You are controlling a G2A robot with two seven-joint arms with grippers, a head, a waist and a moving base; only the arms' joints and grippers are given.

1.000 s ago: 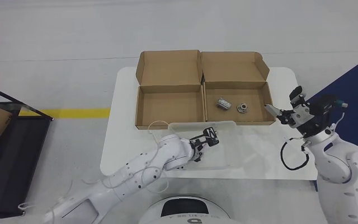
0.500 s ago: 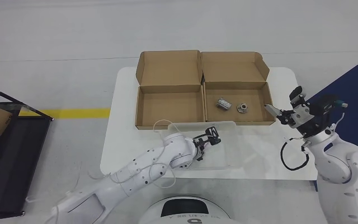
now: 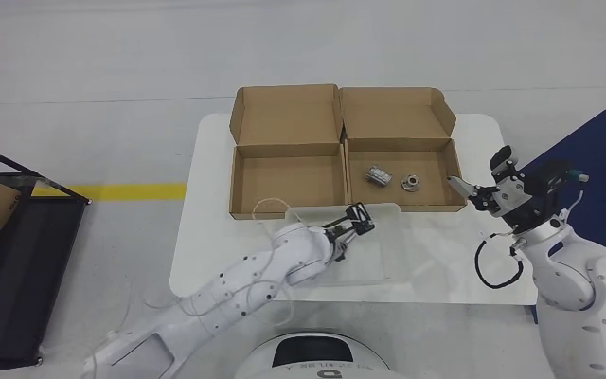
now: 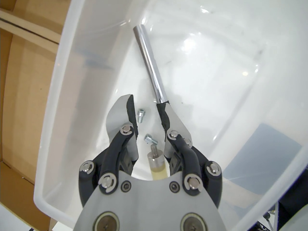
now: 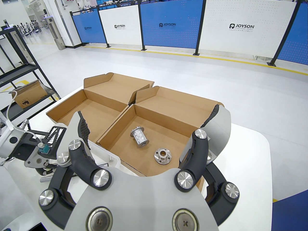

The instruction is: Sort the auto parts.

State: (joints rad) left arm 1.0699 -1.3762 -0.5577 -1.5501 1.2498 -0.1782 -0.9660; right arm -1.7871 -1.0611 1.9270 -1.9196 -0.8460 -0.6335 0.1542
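Observation:
My left gripper (image 4: 145, 103) hangs open inside a clear plastic bin (image 4: 79, 49), low over its floor. A small bolt (image 4: 140, 115) lies between the fingers and a second bolt (image 4: 150, 139) sits just behind it. A chrome rod (image 4: 149, 66) rests on the bin floor, one end touching a fingertip. A threaded stud on a beige cylinder (image 4: 156, 159) lies under the gripper's palm. From above, the left gripper (image 3: 358, 220) is near the bin's far wall. My right gripper (image 3: 464, 188) stands open and empty beside the right cardboard box (image 3: 398, 161).
The right box holds a ribbed metal cylinder (image 3: 379, 175) and a round flange (image 3: 411, 180). The left cardboard box (image 3: 287, 180) has a bare floor. Both boxes stand just behind the bin (image 3: 374, 261), lids folded back. White table (image 3: 213, 208) lies under the boxes.
My left gripper has shifted a little within the bin toward the boxes and now sits lower over the bolts. The right arm has kept still.

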